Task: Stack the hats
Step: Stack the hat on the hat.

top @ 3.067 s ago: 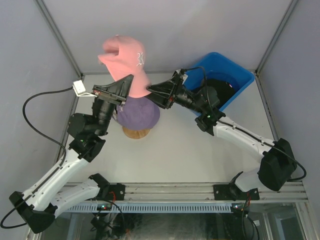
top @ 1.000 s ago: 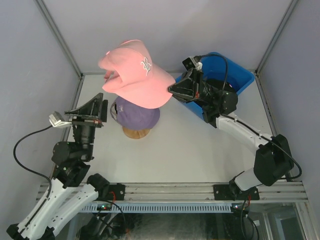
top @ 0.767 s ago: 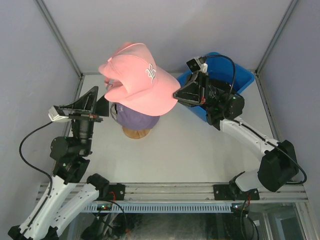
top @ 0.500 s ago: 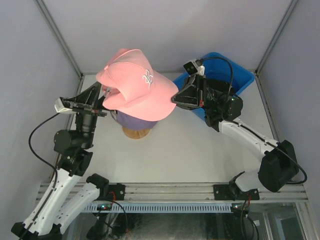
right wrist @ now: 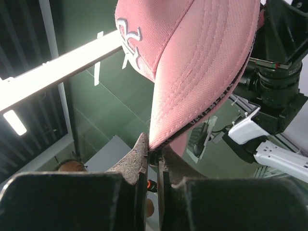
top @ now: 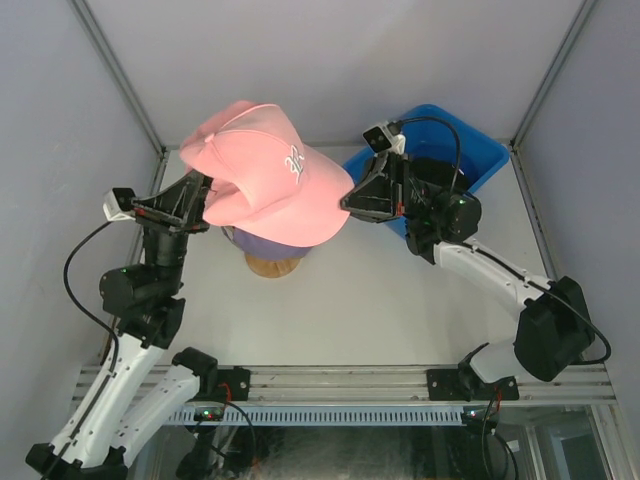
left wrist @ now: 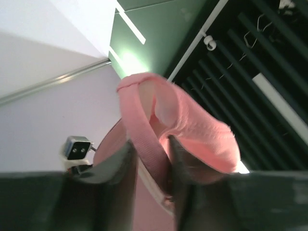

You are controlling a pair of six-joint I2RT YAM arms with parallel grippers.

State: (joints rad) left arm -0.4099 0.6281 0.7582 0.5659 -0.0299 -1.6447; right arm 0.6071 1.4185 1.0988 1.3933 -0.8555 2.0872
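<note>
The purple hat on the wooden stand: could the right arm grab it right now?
Probably not. The right gripper is shut on the pink hat by its brim, and that hat hangs directly over the purple hat, covering most of it.

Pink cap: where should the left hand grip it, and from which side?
On the pink cap, take the rear band, coming from the robot's left, opposite the brim the right hand pinches. The band arches free as a narrow strip, and the left hand straddles it.
</note>
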